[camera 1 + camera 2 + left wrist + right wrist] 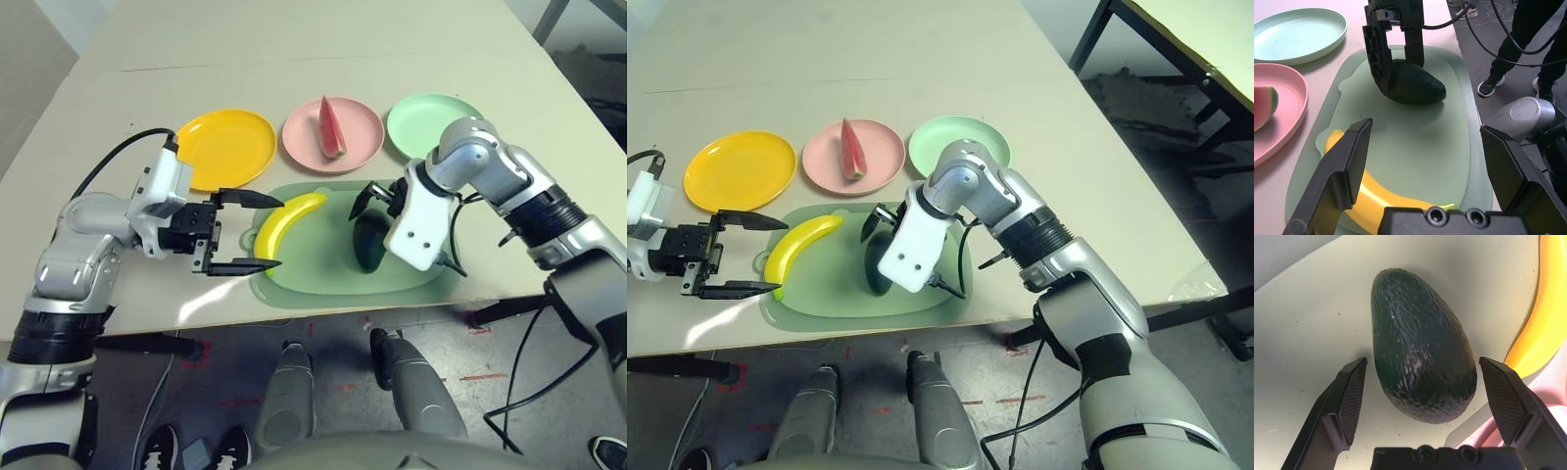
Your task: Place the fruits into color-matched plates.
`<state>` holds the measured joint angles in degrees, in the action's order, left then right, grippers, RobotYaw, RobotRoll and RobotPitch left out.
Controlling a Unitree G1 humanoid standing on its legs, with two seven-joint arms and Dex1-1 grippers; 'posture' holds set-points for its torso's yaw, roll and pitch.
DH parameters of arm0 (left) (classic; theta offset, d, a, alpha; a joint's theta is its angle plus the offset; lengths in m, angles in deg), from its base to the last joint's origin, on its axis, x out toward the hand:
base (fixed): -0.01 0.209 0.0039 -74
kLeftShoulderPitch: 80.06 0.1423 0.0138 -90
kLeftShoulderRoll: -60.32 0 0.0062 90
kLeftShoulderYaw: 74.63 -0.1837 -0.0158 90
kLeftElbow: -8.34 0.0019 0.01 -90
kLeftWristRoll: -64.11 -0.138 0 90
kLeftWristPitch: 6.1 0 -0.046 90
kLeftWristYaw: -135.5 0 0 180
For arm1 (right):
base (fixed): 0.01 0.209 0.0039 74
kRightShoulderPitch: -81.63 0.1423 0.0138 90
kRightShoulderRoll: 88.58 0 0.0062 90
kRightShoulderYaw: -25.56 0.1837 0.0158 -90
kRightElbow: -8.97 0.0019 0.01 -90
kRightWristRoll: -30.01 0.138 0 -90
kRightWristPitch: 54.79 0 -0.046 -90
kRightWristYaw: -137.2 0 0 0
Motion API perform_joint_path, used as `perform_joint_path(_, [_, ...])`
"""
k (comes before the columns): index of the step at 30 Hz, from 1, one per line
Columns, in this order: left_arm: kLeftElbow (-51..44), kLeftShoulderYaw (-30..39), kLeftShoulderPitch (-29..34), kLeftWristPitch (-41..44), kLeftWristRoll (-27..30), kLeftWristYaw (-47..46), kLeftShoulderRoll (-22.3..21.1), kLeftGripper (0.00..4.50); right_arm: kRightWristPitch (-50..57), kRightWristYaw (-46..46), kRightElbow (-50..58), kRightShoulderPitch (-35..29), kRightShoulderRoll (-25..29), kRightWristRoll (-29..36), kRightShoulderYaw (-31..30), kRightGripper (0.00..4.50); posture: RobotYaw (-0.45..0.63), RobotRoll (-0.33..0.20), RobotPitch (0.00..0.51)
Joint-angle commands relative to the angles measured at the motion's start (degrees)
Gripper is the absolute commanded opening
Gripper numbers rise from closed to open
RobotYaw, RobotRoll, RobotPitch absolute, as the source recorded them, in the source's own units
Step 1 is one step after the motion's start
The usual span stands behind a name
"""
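From the head cameras, I am watching the right gripper (377, 198) hanging over the avocado (369, 242), jaws spread and holding nothing. The left gripper (245, 231) is also gaping empty, with the banana (287, 224) lying just past its tips on the mat (323, 276). The watermelon wedge (331, 127) is already sitting in the pink plate (362, 129); the yellow plate (227, 147) and green plate (421, 119) are waiting bare on the table (294, 39).

Through the left wrist, I am seeing the banana (1386, 193) running under and between the open jaws, the avocado (1415, 85) beyond them.

Through the right wrist, the avocado (1420, 345) is lying between the wide jaws, touching neither. I judge I should be lowering squarely, closing across its broad middle and gently, since the rounded skin could squirt sideways toward the banana (1542, 308).

I am finding no readable writing or brand anywhere.
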<state>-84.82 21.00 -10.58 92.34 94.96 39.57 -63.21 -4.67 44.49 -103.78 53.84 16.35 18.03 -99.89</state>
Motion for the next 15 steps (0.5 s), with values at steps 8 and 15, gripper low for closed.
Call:
perform_joint_path(8, [0.9, -0.5, -0.1, -0.9, -0.7, 0.2, 0.1, 4.5, 1.1, 2.8, 4.5, -2.3, 0.7, 2.2, -1.1, 4.48, -0.03, 0.0, 0.221])
perform_joint_path(15, [0.8, -0.6, -0.2, -1.0, -0.7, 0.2, 0.3, 4.5, 1.2, 2.4, 3.9, -2.2, 0.4, 1.4, -0.9, 4.48, -0.03, 0.0, 0.219])
